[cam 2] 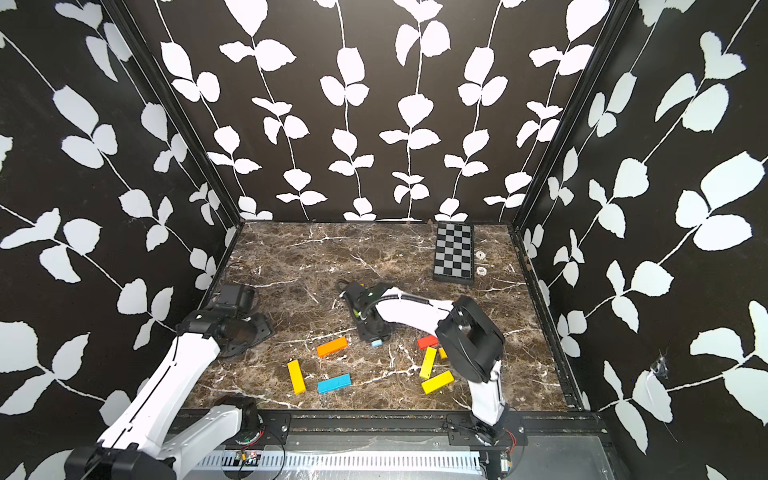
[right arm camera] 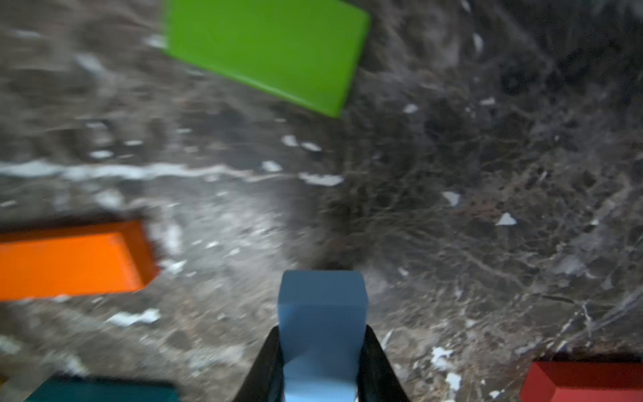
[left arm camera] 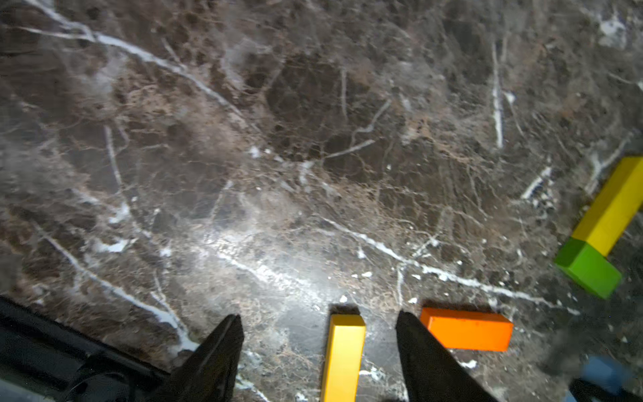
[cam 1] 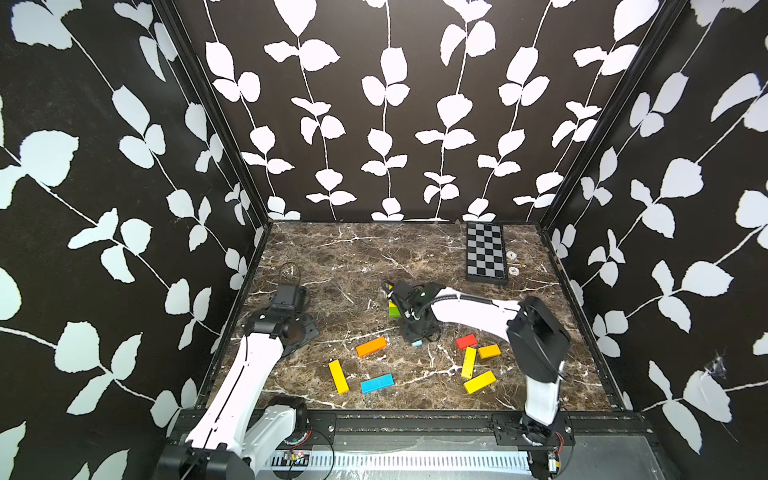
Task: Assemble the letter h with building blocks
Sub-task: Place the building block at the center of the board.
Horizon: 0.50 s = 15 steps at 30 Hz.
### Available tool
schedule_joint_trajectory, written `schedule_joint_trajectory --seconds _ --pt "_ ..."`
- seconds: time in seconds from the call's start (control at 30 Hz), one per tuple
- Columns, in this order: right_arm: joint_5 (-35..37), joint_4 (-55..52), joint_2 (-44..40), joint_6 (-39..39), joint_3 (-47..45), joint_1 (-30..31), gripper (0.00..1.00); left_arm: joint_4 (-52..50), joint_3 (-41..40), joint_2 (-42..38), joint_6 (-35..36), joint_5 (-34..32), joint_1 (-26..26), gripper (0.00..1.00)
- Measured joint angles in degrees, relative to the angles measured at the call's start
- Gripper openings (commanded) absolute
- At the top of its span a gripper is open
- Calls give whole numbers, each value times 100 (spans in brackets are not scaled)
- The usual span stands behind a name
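Looking early: just a yellow block (left arm camera: 612, 205) and a green block (left arm camera: 588, 268) touching end to end on the tabletop (cam 1: 353, 257). The right end effector (right arm camera: 322, 330) clamps a light blue block (right arm camera: 322, 299) near them, the left end effector (left arm camera: 318, 318) gapes empty, and the other blocks lie scattered.

- Table (cam 1: 332, 257): brown marble-pattern top with white veins, walled on three sides.
- Chequered board (cam 1: 485, 253): lies flat at the far right corner in both top views.
- Small pale round pieces (cam 1: 514, 271): two, just beside the board; too small to identify.
- Long orange block (cam 1: 371, 346), near-left yellow block (cam 1: 338, 376) and blue block (cam 1: 376, 383): lie flat, apart from each other, front centre.
- Red block (cam 1: 466, 341), short orange block (cam 1: 489, 351), slim yellow block (cam 1: 468, 362) and front-right yellow block (cam 1: 480, 382): close cluster; contact unclear.
- Green block (left arm camera: 588, 268): end-on against the far yellow block (left arm camera: 612, 205), mid-table.
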Motion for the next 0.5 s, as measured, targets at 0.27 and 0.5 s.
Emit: schedule_joint_trajectory --seconds 0.27,0.5 --pt "219 -247 120 140 -31 87 71 280 0 129 -42 227 -225 71" --pt "713 -632 -581 433 -837 63 69 439 0 317 -81 330 -337 71"
